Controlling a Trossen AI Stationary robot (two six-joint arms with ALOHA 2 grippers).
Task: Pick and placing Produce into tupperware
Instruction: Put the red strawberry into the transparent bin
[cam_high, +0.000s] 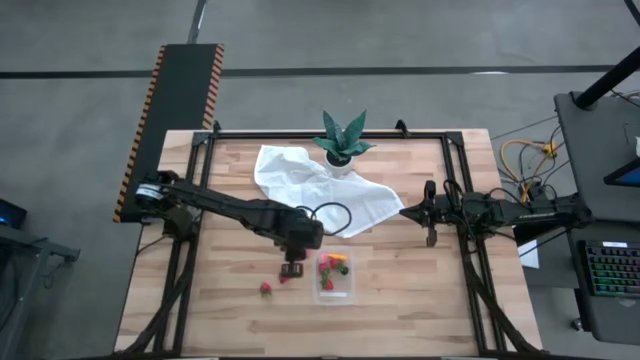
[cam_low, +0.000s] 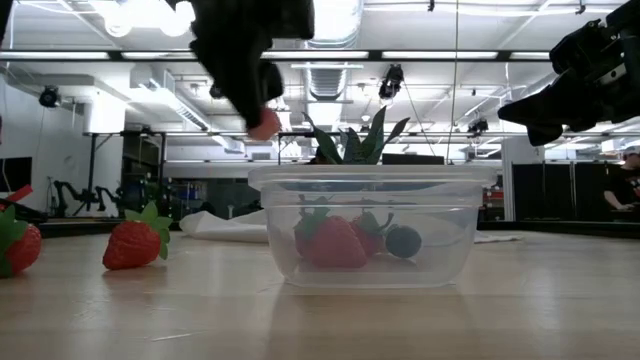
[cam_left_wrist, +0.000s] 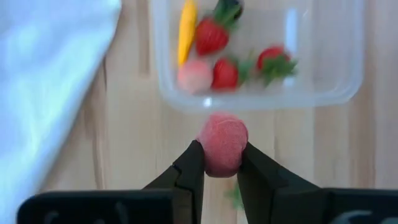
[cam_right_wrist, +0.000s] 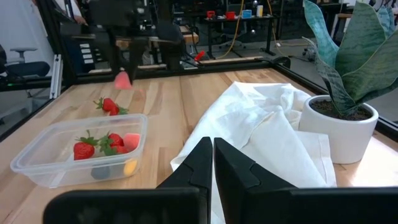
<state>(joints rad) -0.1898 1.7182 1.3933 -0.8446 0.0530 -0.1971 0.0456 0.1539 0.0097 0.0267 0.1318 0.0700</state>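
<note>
Just beside the tupperware (cam_high: 334, 277), the left gripper (cam_left_wrist: 219, 163) is hanging above the table, clamping a pink piece (cam_left_wrist: 222, 144); right gripper (cam_right_wrist: 212, 155) is waiting, fingers seemingly together.

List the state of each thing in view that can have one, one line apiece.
Left gripper: shut on a pink round produce piece, raised beside the container.
Right gripper: shut, empty, waiting at the table's right side.
Clear plastic rectangular tupperware: lidless, upright, partly filled with produce.
Two red strawberry pieces: lying loose on the wooden table.
White cloth: crumpled.
Green potted plant: upright.
</note>
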